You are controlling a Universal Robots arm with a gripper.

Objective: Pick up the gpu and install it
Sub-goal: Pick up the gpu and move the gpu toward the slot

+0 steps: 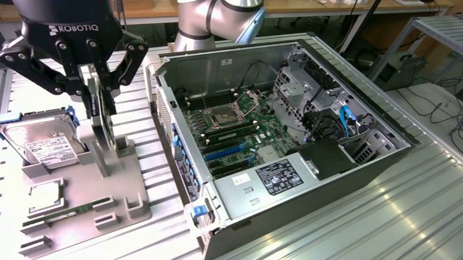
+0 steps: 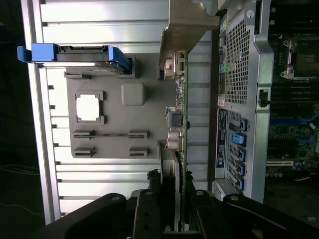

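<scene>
The gpu (image 1: 100, 127) stands on edge in a slot of the grey holder block (image 1: 134, 184), left of the open computer case (image 1: 217, 214) in the exterior view. It is a thin green card with a silver end bracket. My gripper (image 1: 94, 89) reaches down over its top edge, one finger on each side, shut on the card. In the wrist view the gpu (image 2: 180, 124) runs edge-on away from my gripper (image 2: 177, 219), with its bracket at the far end. Its lower edge still looks level with the holder slot.
The holder also carries a silver hard drive (image 1: 43, 143) in a blue frame, a square processor (image 1: 45, 194) and a slim green memory stick (image 1: 69, 212). Inside the case, the motherboard (image 1: 239, 130) shows blue expansion slots (image 1: 227, 151). The arm's base stands behind the case.
</scene>
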